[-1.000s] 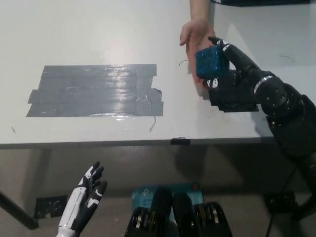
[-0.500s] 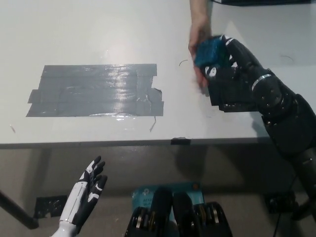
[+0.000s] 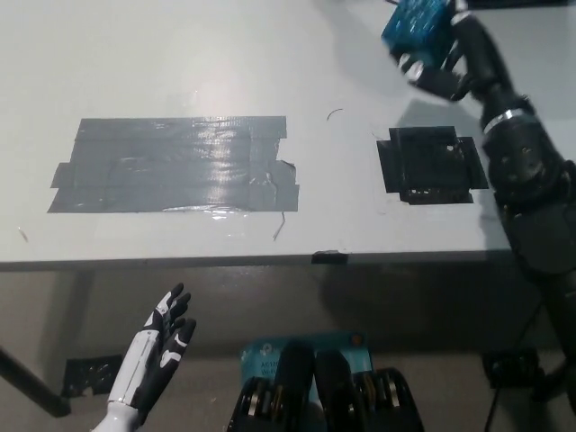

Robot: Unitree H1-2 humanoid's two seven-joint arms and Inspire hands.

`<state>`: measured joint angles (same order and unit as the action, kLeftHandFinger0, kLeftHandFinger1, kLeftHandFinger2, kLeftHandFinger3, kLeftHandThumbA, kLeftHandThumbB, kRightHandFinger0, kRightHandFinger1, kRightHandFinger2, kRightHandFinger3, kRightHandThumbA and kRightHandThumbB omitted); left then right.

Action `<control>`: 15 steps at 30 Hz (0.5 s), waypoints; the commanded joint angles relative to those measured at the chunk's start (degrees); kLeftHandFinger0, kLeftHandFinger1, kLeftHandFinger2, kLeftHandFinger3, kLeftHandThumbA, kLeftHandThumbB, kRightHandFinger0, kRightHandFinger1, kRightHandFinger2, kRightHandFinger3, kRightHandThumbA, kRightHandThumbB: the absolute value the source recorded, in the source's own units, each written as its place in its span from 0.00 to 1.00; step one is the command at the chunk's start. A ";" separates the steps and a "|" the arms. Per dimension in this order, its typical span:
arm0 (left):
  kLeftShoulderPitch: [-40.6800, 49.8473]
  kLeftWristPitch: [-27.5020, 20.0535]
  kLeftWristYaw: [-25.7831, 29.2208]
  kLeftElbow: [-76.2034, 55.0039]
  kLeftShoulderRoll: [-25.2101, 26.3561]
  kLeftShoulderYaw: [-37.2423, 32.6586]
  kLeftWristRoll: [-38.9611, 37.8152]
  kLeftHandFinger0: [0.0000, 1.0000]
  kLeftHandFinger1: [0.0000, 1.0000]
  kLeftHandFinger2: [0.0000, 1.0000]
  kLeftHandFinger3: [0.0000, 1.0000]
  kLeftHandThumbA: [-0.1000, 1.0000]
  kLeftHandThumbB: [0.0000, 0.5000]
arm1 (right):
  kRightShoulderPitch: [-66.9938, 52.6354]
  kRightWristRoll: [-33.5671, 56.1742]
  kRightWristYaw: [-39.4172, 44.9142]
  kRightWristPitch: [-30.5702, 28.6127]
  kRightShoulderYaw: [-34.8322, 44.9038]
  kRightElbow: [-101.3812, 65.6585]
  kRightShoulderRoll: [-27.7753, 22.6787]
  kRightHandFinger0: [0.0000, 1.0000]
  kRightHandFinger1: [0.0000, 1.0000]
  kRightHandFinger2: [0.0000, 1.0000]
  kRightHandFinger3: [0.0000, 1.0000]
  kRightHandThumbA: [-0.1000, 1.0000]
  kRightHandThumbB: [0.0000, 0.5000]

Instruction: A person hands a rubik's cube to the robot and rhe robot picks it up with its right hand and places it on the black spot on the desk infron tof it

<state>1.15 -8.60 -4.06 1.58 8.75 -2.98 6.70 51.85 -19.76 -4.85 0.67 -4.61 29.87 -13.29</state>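
The right hand (image 3: 441, 63) holds the cube (image 3: 418, 31) closed in its fingers, above the tabletop's (image 3: 180, 63) far right edge — lower it level onto the black spot (image 3: 430, 165) near the front edge. The left hand (image 3: 157, 355) rests open below.

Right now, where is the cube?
In the head view, the cube is at the top right, held by the black right robot hand above the desk, beyond the black spot.
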 commanded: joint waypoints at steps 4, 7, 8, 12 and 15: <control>-0.42 -0.97 -0.57 -1.23 0.72 0.31 -0.71 1.00 1.00 1.00 1.00 0.88 0.29 | -0.91 1.02 -2.12 -4.04 3.05 -3.96 -3.65 0.08 0.51 0.89 0.97 0.00 0.31; -0.29 -1.30 -0.57 -1.05 0.75 0.31 -0.77 1.00 1.00 1.00 1.00 0.88 0.28 | -3.87 0.52 -1.56 -3.43 2.60 -3.71 -4.16 0.08 0.52 0.91 0.97 0.00 0.30; -0.21 -1.33 -0.53 -1.11 0.76 0.35 -0.78 1.00 1.00 1.00 1.00 0.88 0.28 | -4.08 0.46 -1.50 -3.46 2.46 -3.61 -4.16 0.07 0.51 0.90 0.95 0.00 0.31; -0.38 -1.32 -0.15 -0.94 0.71 0.33 -0.14 1.00 1.00 1.00 1.00 0.89 0.29 | -6.71 0.06 -1.31 -5.23 1.27 -0.05 -4.27 0.06 0.50 0.87 0.90 0.00 0.34; -0.58 -1.09 -0.37 -0.97 0.68 0.34 -0.54 1.00 1.00 1.00 1.00 0.90 0.29 | -7.95 -0.89 -1.30 -5.28 -0.10 2.37 -3.85 0.05 0.44 0.78 0.85 0.00 0.31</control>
<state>1.09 -8.60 -4.06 1.60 8.75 -2.80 6.40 42.61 -19.45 -4.90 -0.95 -3.66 31.32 -16.37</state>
